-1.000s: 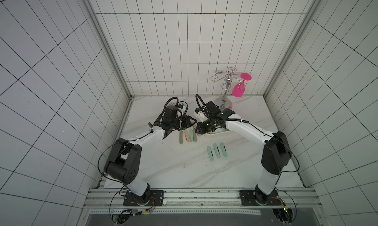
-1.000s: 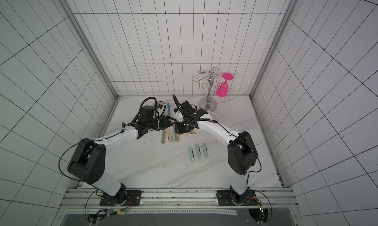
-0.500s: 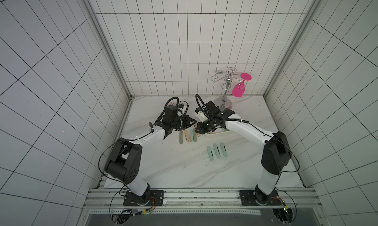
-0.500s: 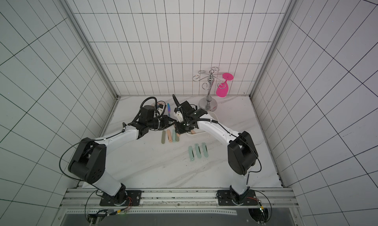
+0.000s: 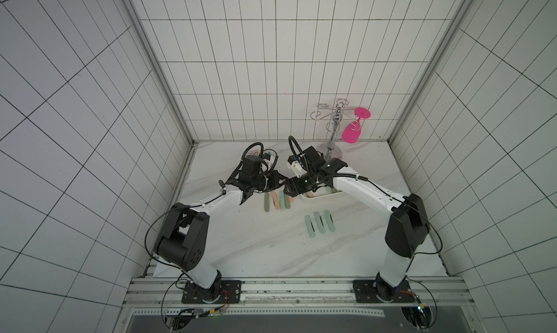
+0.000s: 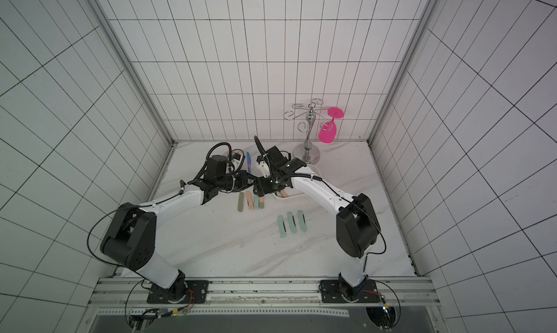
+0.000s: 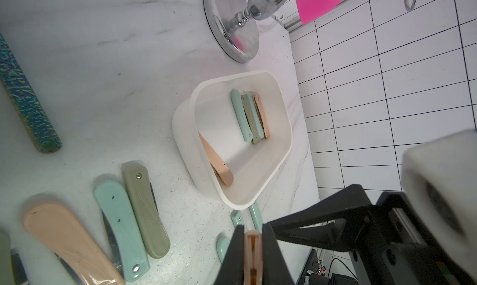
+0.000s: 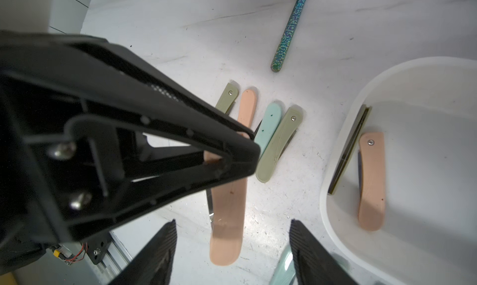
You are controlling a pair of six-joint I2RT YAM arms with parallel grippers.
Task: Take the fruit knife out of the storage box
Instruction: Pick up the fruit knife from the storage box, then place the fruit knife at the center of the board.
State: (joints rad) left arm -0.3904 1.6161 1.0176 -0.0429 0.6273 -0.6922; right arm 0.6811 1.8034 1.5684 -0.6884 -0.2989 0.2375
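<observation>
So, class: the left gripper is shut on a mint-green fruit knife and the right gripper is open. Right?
The left gripper is shut on a peach fruit knife, not mint-green, as the left wrist view shows; the right gripper is open.

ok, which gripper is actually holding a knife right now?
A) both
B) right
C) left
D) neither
C: the left gripper is shut on a peach knife, while the right gripper has its jaws wide apart, with a gap to the knife on either side.
</observation>
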